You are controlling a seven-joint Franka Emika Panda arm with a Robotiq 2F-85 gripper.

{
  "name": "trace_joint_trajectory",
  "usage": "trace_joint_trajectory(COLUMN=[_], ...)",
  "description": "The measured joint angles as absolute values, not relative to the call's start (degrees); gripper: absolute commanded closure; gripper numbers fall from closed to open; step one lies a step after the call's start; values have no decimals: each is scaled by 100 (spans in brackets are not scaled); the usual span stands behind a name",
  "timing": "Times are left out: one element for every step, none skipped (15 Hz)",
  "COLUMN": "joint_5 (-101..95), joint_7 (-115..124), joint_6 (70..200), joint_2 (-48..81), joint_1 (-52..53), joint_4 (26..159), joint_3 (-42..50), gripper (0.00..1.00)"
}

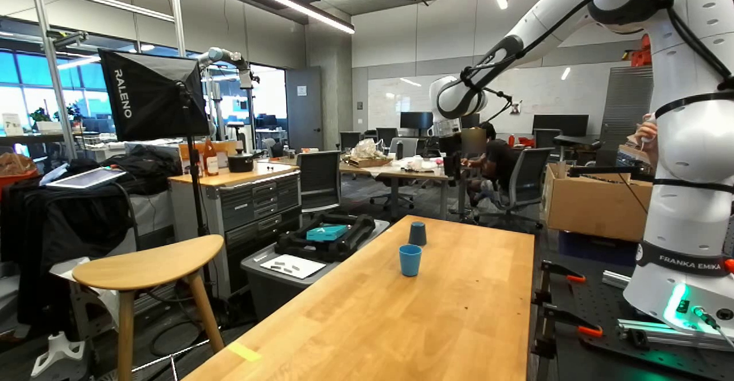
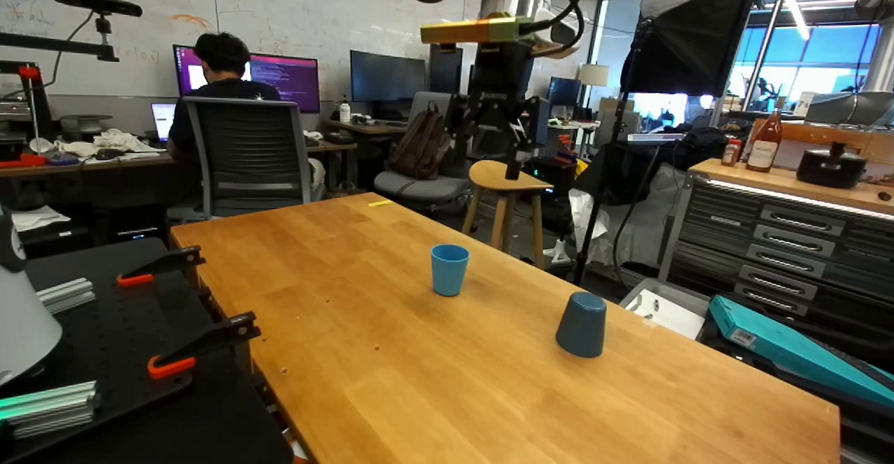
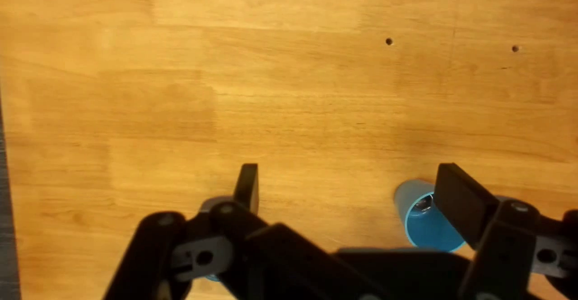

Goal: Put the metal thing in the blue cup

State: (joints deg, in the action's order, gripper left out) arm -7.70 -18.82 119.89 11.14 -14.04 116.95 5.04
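Observation:
The blue cup stands upright on the wooden table in both exterior views [image 1: 410, 261] [image 2: 448, 272]. In the wrist view the blue cup [image 3: 435, 230] is partly hidden behind a finger, and a shiny metal thing [image 3: 423, 203] lies inside at its bottom. The metal thing is hidden by the cup walls in both exterior views. My gripper [image 3: 347, 175] is open, with nothing between its fingers. It hangs well above the table in both exterior views [image 1: 452, 168] [image 2: 482, 153], apart from the cup.
A darker blue cup stands upside down near the blue cup in both exterior views [image 1: 417, 234] [image 2: 582, 325]. The wooden table [image 2: 335, 359] has a few small holes. Clamps [image 2: 209, 342] grip the black board's edge on the robot's side. A stool [image 1: 149, 263] stands beyond the table.

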Motion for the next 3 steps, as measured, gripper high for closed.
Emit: trace_joint_trajectory(joint_5=[-881, -917, -943], joint_7=[-1865, -1860, -1857], joint_6=[11974, 11968, 11966], joint_2=[1076, 1053, 1046], joint_1=[-1378, -1364, -1355], joint_4=[11682, 11681, 11681], joint_3=[517, 520, 521], gripper=[0, 0, 0])
